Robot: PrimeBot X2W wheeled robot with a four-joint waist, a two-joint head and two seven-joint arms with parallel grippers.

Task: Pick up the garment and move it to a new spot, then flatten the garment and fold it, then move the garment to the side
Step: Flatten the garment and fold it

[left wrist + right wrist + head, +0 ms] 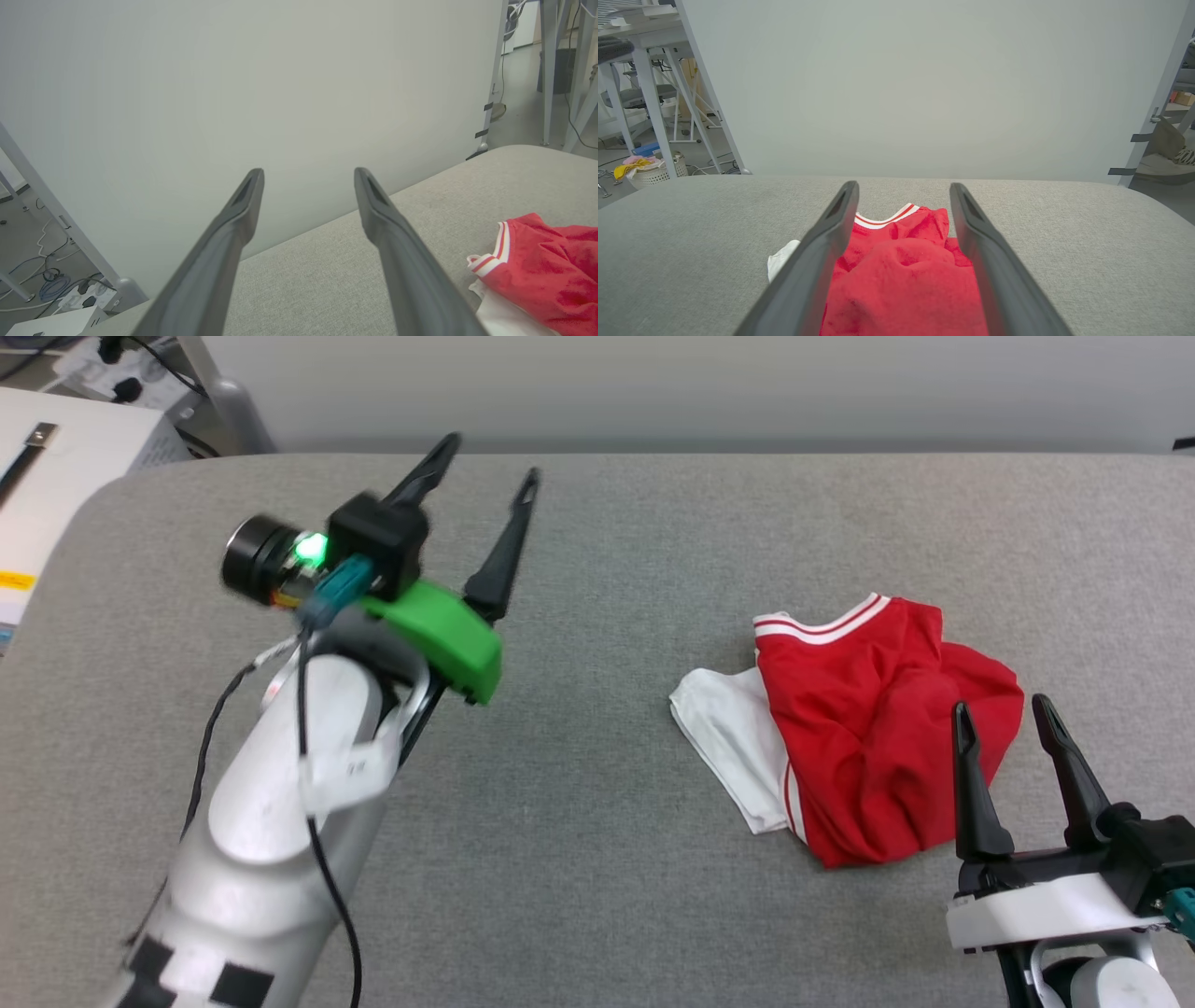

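overlapping crumpled garment (868,737): spread right claw (1001,707)

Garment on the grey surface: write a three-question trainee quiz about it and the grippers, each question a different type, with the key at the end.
1. Fill in: the left gripper and the right gripper both stand ____.
2. Which is nearer the garment? A) left gripper B) right gripper C) both equally near
3. True or false: the garment lies spread flat on the grey surface.
Key: 1 open; 2 B; 3 false, it lies crumpled.
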